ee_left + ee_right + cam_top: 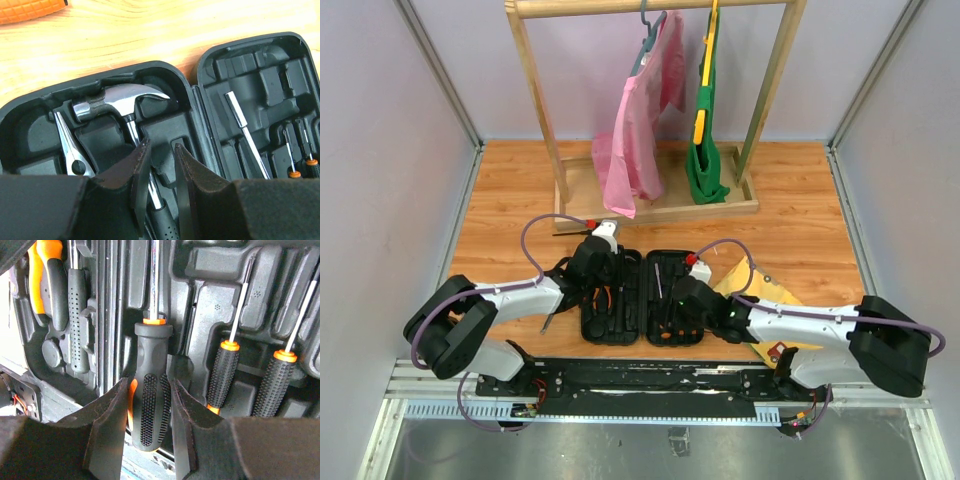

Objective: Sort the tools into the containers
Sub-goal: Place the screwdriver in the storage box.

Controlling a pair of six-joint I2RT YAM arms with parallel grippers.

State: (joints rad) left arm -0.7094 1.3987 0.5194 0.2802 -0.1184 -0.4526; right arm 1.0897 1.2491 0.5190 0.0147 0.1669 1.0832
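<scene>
The left gripper (159,167) straddles the shaft of the hammer (122,102) with its fingers partly apart. I cannot tell whether they pinch it. The hammer lies in its moulded slot in the case (167,127), its head just beyond the fingertips. The right gripper (149,392) is closed around the handle of the thick screwdriver (150,365), probably to seat it in its groove.

Counted:
- one hammer
- one pliers (70,150), left of the left fingers
- three screwdrivers, of which two are slim screwdrivers (222,371) right of the right fingers
- one case with two halves
</scene>
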